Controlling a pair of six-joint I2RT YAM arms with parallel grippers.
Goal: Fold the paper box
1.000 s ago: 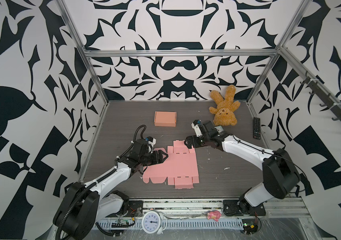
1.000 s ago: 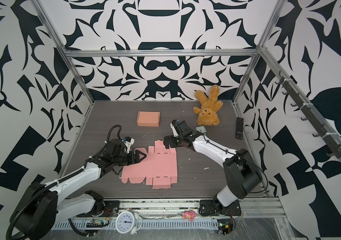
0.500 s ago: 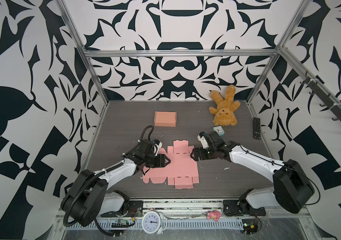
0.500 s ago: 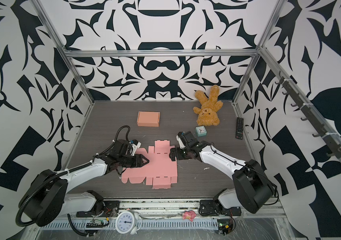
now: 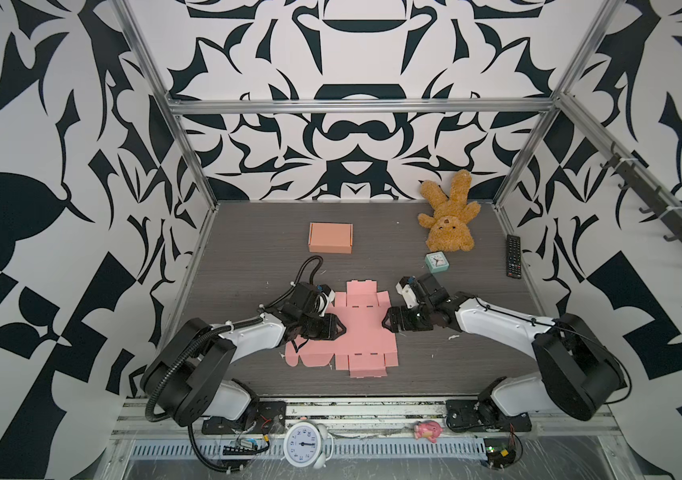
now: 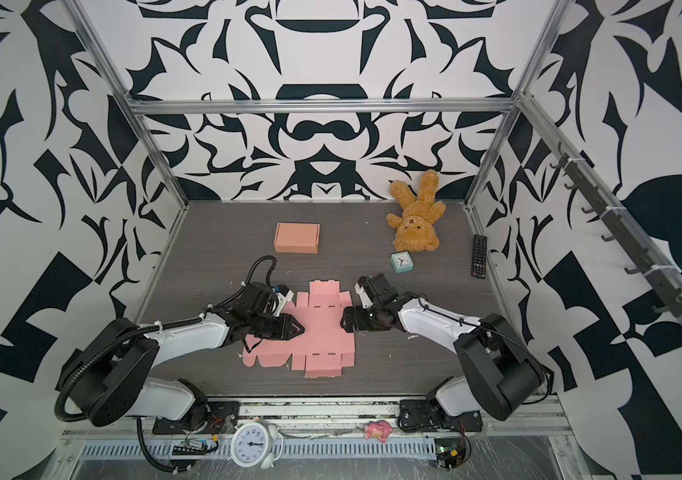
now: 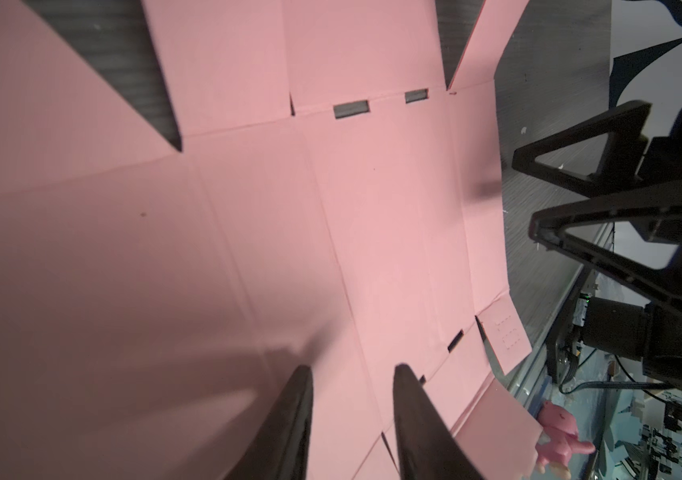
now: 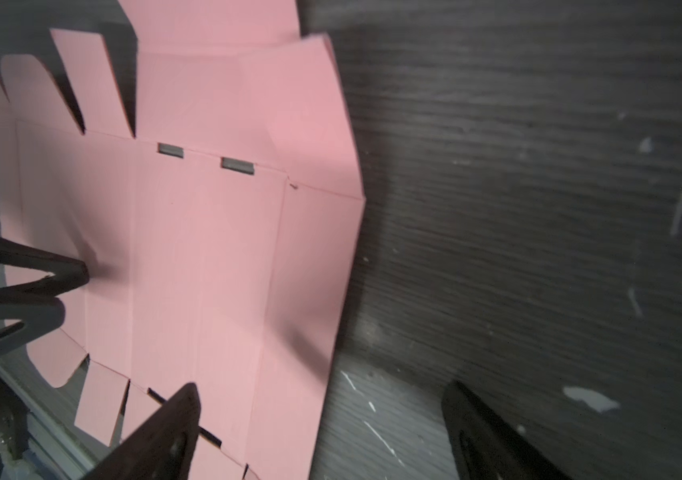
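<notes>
Pink sheet [image 5: 366, 332] flat, centre frame. My left gripper [image 5: 342, 328] narrowed, empty, now over left panel; right gripper [image 5: 386, 325] wide, reached right edge. Folding not begun.

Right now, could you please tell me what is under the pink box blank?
Only the dark table shows, around the pink box blank and through its slots. Anything else beneath the sheet is covered and cannot be seen.

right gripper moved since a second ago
Yes: the right gripper has come nearer the camera, away from the teddy bear, to the paper box's right edge.
</notes>
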